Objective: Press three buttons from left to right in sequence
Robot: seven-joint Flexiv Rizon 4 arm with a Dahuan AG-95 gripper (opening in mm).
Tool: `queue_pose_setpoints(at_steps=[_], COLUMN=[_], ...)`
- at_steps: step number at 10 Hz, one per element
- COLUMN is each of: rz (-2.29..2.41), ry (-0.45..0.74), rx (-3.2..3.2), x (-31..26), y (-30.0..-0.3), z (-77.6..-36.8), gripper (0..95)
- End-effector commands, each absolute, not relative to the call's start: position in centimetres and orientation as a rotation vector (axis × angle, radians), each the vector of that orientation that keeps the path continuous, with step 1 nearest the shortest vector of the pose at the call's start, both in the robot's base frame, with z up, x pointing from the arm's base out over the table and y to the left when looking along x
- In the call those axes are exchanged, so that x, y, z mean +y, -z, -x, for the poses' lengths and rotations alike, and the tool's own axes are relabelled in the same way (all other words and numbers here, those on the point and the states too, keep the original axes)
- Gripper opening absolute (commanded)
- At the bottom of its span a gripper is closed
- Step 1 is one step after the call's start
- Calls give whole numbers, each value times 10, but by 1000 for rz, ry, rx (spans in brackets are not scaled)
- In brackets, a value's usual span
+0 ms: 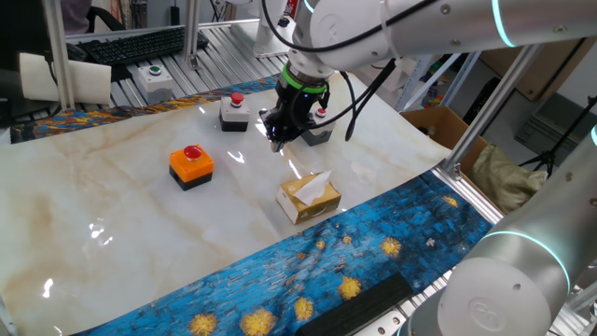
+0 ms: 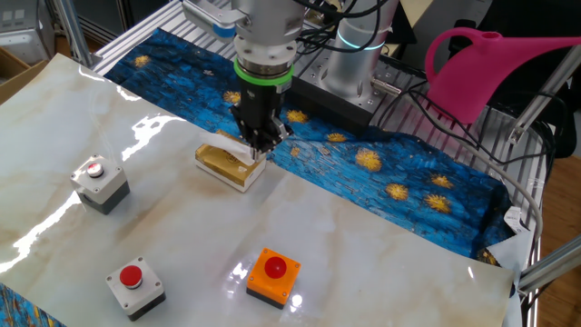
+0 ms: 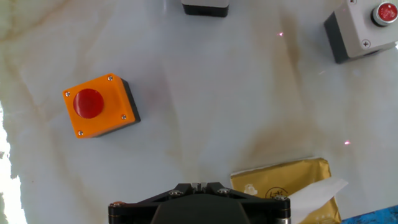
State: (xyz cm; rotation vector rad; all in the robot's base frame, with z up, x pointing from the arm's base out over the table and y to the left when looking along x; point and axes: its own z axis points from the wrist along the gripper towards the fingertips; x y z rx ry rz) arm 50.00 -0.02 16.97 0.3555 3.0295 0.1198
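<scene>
Shut gripper (image 2: 258,150) above tissue box (image 2: 227,165) edge

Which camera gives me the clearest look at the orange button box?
The hand view: the orange button box sits unobstructed, seen top-down, red cap and corner screws sharp. Both fixed views also show it whole, one and the other, but smaller and at an angle.

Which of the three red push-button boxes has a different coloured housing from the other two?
The orange box on a black base; the other two boxes have grey housings.
</scene>
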Motion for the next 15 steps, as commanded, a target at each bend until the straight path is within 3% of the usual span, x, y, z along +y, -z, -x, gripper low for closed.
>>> queue_pose_setpoints(at_steps=[1,5,8,15], rz=[-394,-430,-333,-376], ry=[-123,-117,16,-33], rx=[3027,3030,3065,3075], x=[0,0,0,0], y=[-170,-170,-170,-170], z=[-500,-500,-500,-500], gripper=[0,0,0,0])
